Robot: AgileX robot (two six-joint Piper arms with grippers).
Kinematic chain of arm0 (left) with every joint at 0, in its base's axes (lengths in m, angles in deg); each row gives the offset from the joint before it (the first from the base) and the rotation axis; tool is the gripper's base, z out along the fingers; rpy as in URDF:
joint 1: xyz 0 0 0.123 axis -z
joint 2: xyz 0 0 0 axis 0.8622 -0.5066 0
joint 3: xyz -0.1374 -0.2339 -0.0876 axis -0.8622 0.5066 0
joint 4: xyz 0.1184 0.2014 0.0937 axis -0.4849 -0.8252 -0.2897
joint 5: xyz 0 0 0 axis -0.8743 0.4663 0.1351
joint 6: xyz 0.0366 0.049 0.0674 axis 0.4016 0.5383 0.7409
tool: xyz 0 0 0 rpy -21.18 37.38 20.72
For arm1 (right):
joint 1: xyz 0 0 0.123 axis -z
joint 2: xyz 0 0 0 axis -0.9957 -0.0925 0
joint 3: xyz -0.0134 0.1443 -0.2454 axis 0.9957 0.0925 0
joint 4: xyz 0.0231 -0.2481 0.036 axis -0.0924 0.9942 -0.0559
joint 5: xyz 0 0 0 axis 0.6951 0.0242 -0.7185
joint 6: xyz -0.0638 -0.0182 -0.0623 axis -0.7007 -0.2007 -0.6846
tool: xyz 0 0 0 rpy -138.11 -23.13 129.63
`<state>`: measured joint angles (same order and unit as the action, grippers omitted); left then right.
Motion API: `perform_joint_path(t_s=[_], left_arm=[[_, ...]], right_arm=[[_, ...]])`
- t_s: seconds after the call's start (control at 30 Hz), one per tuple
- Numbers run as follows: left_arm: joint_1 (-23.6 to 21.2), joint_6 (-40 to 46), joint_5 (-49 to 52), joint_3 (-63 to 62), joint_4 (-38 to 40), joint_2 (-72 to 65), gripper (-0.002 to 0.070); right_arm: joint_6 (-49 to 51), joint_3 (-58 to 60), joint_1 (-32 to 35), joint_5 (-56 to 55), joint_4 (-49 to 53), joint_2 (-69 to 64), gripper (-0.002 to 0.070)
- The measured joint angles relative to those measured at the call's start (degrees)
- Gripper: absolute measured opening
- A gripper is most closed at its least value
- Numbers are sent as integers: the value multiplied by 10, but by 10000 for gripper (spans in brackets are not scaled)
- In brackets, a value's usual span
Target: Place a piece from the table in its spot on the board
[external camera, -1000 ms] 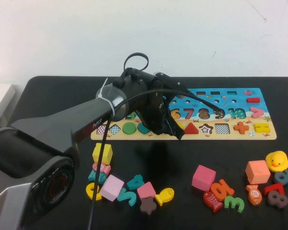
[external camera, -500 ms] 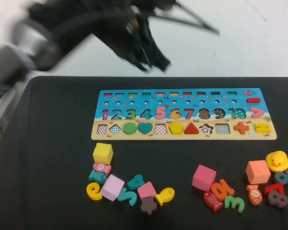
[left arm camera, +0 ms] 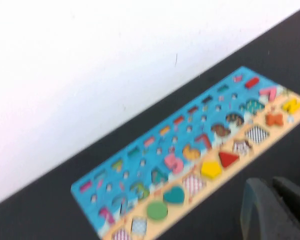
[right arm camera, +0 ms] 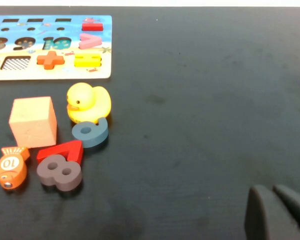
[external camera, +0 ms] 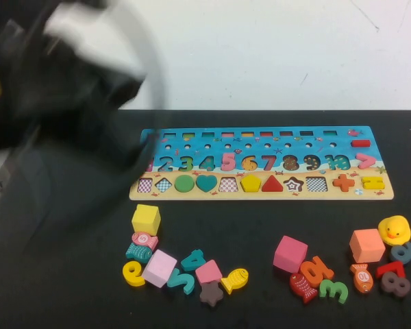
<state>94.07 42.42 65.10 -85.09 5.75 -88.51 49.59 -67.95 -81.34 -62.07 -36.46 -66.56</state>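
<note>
Board (external camera: pixel 260 164) — both pincers (left arm camera: pixel 275 200) (right arm camera: pixel 275 210) shut, apart.

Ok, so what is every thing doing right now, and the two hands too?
Left hand, raised above the table near the board, shut, empty.
Right hand, over bare table on the right side, shut, empty.
Board, flat; heart, circle and triangle in, some slots empty.
Duck, upright, off the board.
Yellow cube, loose on the table.
</note>
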Motion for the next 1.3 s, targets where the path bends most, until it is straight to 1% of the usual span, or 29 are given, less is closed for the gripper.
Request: perform_joint_path(t_s=[0.2, 0.33, 0.57, 0.77, 0.83, 0.87, 1.07, 1.17, 1.23, 1.27, 1.3], left_arm=[[0, -3, -40, 202, -37, 181, 0], [0, -5, -67, 290, -51, 290, 0], [0, -5, -58, 365, -55, 430, 0], [0, -5, -18, 393, -55, 487, 0], [-17, -1, -5, 397, -50, 495, 0], [-33, 1, 0, 398, -49, 498, 0], [-154, 2, 15, 403, -72, 531, 0], [-205, 2, 17, 418, -68, 556, 0], [-226, -1, 17, 436, -58, 575, 0], [-238, -11, 17, 466, -51, 599, 0], [-241, -17, 17, 484, -51, 611, 0]], right_arm=[[0, 0, 0, 0, 0, 0, 19], [0, 0, 0, 0, 0, 0, 19], [0, 0, 0, 0, 0, 0, 19], [0, 0, 0, 0, 0, 0, 19], [0, 0, 0, 0, 0, 0, 19], [0, 0, 0, 0, 0, 0, 19], [0, 0, 0, 0, -1, 0, 19], [0, 0, 0, 0, -1, 0, 19], [0, 0, 0, 0, -1, 0, 19], [0, 0, 0, 0, -1, 0, 19], [0, 0, 0, 0, -1, 0, 19]])
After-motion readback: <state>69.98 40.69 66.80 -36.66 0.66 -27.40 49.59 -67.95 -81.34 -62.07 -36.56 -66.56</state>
